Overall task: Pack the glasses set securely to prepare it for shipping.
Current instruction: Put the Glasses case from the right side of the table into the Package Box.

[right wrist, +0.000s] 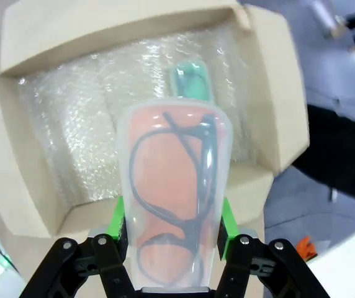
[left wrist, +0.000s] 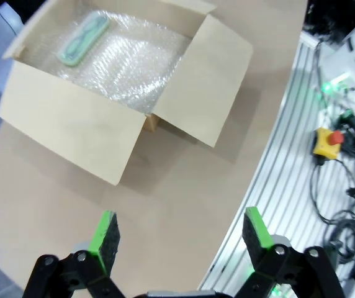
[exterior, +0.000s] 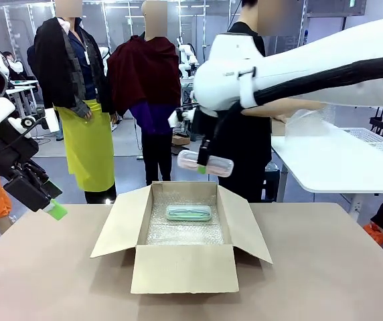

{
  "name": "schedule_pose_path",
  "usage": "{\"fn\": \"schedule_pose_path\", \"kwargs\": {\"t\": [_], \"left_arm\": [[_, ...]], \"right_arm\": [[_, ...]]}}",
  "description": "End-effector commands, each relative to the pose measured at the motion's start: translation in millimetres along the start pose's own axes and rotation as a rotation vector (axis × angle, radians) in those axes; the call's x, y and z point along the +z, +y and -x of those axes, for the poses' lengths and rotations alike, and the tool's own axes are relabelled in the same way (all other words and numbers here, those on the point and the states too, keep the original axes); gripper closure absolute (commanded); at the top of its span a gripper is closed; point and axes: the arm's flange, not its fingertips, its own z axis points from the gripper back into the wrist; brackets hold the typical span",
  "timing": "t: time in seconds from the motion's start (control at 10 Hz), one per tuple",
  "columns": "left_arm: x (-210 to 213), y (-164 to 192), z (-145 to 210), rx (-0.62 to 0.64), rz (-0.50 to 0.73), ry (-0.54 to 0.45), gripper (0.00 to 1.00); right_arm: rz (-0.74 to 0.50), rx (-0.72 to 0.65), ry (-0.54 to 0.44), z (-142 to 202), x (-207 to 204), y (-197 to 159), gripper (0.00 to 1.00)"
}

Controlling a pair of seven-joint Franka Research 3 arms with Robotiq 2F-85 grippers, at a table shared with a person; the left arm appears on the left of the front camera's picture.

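Right end effector (right wrist: 172, 222): narrow, pads clamped across the short width of the pink case (right wrist: 171, 143). The grip sits near the middle, so the case sticks out past the pads at both ends. In the front view the case hangs in the air above the 12 o'clock rim of the cardboard box (exterior: 185, 267), well clear of the box floor.

Mint green case (exterior: 188, 213): lies flat on the bubble wrap (exterior: 185, 234) lining the box, toward 12 o'clock of the floor. Bare wrap shows toward 6 o'clock.

Left end effector (left wrist: 180, 239): jaws wide, holding nothing, above the worktop (exterior: 325, 267) at 9 o'clock of the box.

Risks (my judgement):
- Mid-case grip on smooth plastic: the case may pivot or slip between the pads on the way down.
- A straight descent from here could clip the 12 o'clock wall or set the pink case on the mint one. Stacked cases would slide and knock in transit.
- Letting go from this height: the case bounces off the wrap and lands tilted or against a wall.
- Safer target looks to be the bare wrap at 6 o'clock, beside the mint case.
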Motion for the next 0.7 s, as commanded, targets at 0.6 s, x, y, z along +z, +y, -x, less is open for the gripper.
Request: {"fn": "schedule_pose_path", "kwargs": {"t": [0.6], "left_arm": [[2, 2, 2, -0.019, 0.007, 0.001, 0.0]], "right_arm": [[-0.173, 0.208, 0.139, -65, -76, 22, 0.7]]}}
